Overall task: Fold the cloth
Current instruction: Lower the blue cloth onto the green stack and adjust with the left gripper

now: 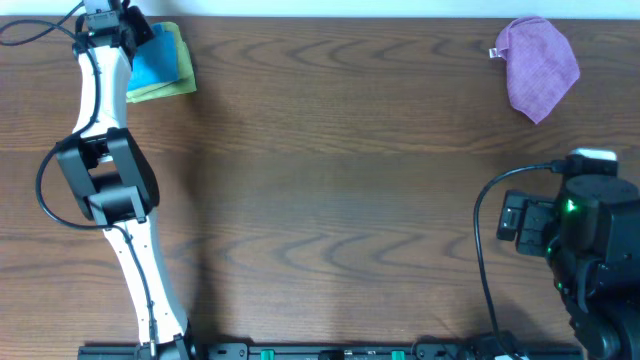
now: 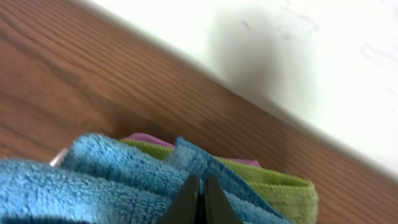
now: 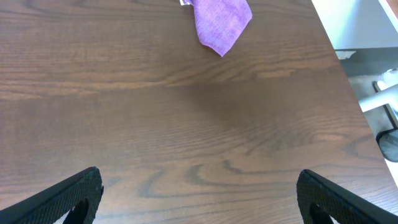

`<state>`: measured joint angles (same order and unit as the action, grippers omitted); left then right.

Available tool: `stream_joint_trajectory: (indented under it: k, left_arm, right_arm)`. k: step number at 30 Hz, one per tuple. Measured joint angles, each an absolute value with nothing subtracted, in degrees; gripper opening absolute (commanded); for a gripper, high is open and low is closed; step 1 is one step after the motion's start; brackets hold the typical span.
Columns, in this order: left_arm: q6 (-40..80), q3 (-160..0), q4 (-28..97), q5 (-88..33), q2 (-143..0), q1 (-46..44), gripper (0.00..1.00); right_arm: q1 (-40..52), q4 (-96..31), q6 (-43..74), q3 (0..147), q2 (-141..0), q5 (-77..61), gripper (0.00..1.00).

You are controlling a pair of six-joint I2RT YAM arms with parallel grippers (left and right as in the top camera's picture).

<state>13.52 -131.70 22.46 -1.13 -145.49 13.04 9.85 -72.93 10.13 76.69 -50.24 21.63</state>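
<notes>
bunched blue cloth (image 1: 160, 64), atop green cloth (image 1: 166, 92)

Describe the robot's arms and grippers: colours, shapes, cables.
The left arm has white links, black joints and a looping black cable. The right arm is black with a green light and dark cable. The left gripper tapers to dark tips; the right gripper has black textured fingers.

Robot lab, wooden table (image 1: 350, 200), white wall (image 2: 323, 50)

The cloth (image 1: 158, 62) is laid on a second cloth (image 1: 165, 92) at the far left corner of the table (image 1: 330, 200), just before the wall (image 2: 311, 62). A third cloth (image 1: 540, 65) is placed at the far right corner, well apart from both.
</notes>
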Motion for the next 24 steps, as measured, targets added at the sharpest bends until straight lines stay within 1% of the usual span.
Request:
stream_joint_trajectory:
  k: [9,24]
  left_arm:
    - [13.6,-131.7,16.7,-1.7,-150.6,13.8,0.06]
    - [14.8,-131.7,7.1,-8.5,-150.7,13.4,0.06]
  right_arm:
    - [9.8,-72.7,11.8,76.7,-50.2,21.5,0.99]
    - [9.8,-72.6,12.1,76.7,-50.2,21.0,0.99]
